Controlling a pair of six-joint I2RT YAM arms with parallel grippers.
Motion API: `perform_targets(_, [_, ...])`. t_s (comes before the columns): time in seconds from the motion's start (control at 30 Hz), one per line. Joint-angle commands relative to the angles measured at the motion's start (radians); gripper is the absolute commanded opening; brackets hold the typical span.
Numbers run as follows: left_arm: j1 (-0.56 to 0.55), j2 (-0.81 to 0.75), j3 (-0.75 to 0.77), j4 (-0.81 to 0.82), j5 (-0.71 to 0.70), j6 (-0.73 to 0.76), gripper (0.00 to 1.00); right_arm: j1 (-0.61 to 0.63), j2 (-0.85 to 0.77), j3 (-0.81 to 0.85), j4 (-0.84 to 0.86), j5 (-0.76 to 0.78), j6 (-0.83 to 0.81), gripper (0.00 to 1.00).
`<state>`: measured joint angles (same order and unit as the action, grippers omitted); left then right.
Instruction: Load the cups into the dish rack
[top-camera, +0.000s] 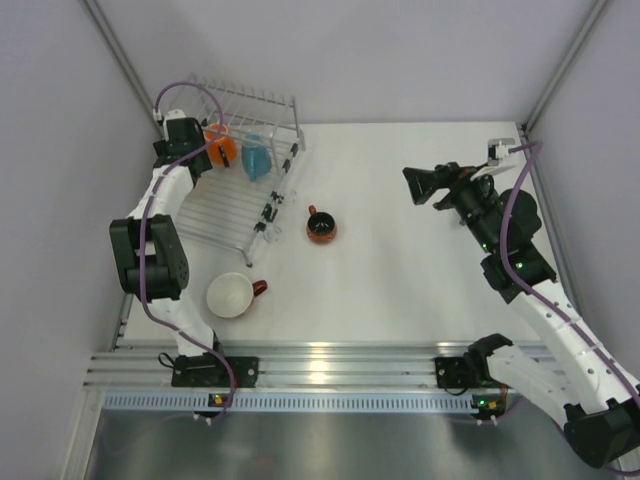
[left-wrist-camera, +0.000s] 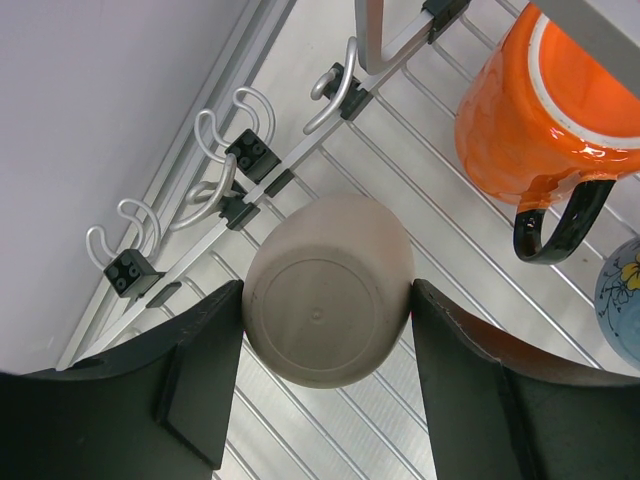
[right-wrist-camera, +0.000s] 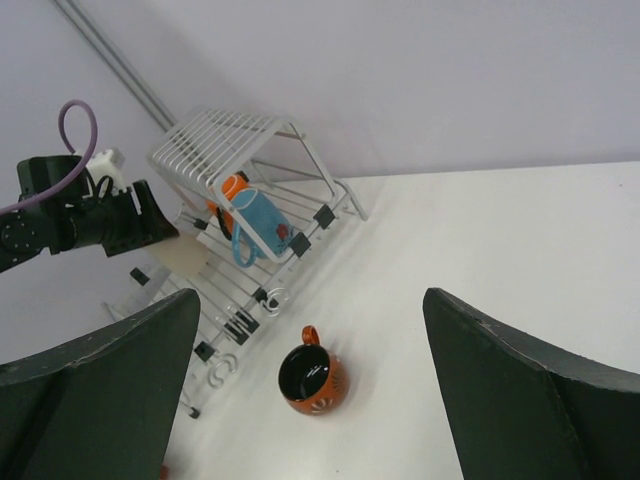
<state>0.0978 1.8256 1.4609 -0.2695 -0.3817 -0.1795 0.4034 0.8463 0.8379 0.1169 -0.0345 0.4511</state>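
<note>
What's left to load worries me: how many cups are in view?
5: orange mug and light blue mug in the dish rack; beige tumbler between the left jaws over it; small dark mug and white cup on the table.

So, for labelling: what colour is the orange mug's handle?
Black handle; clearest in the left wrist view.

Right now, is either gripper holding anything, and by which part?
The left gripper holds the beige tumbler by its opposite sides, base facing the wrist camera, above the dish rack. The right gripper is open and empty.
</note>
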Motion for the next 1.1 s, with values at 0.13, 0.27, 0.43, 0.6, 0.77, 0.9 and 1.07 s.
perform_targets(0.13, [0.006, -0.046, 0.039, 0.036, 0.027, 0.003, 0.71, -0.012, -0.012, 0.052, -0.026, 0.027, -0.015, 0.95])
perform_targets(0.27, [0.006, -0.042, 0.07, 0.0, 0.041, -0.005, 0.75, -0.011, -0.021, 0.063, -0.052, 0.031, -0.012, 0.95])
perform_targets(0.43, [0.006, -0.046, 0.082, -0.014, 0.032, -0.003, 0.79, -0.011, -0.038, 0.078, -0.085, 0.03, -0.018, 0.95])
perform_targets(0.6, [0.006, -0.057, 0.101, -0.036, 0.035, -0.018, 0.8, -0.011, -0.046, 0.089, -0.109, 0.054, -0.022, 0.95])
perform_targets(0.77, [0.005, -0.144, 0.098, -0.06, 0.092, -0.051, 0.8, -0.011, -0.044, 0.101, -0.146, 0.107, -0.046, 0.94])
perform_targets(0.9, [-0.006, -0.241, 0.055, -0.062, 0.164, -0.097, 0.8, -0.015, -0.026, 0.121, -0.177, 0.153, -0.075, 0.94])
perform_targets(1.07, [-0.041, -0.365, -0.022, -0.059, 0.337, -0.152, 0.8, -0.031, 0.033, 0.145, -0.235, 0.245, -0.121, 0.95])
